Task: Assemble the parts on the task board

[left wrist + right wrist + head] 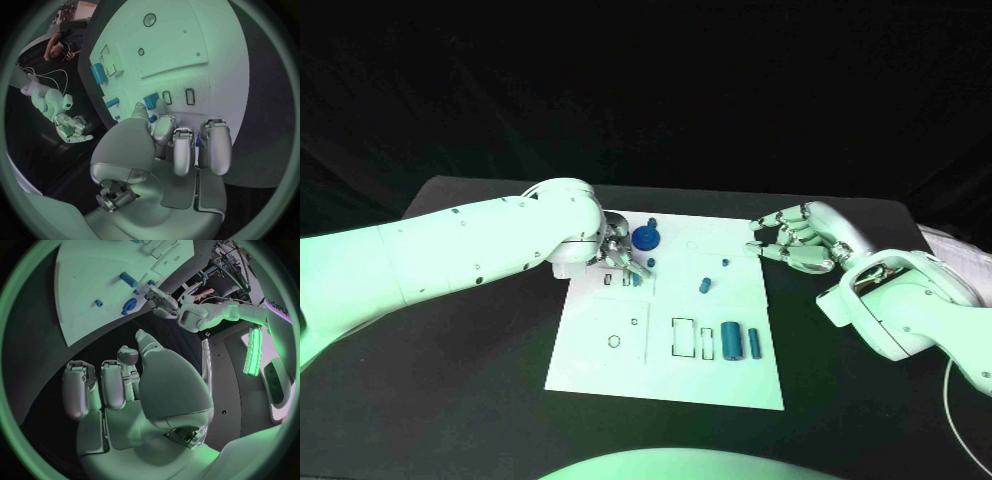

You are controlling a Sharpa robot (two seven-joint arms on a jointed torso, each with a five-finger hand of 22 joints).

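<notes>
Left hand (pixel 620 256) over task board (pixel 610 350) far edge, grip unclear, fingertips beside slots | right hand (pixel 798 240) curled, empty, beside board | loose blue parts: two cylinders (pixel 740 342), round knob (pixel 648 238), small peg (pixel 707 285)

The left arm reaches in over the far-left part of the task board (pixel 661 385), and the left hand (pixel 620 255) is low above its far-left area, fingers curled, holding nothing visible. The right hand (pixel 798 238) hangs beside the board's far-right corner, off its edge, fingers curled inward and empty.
</notes>
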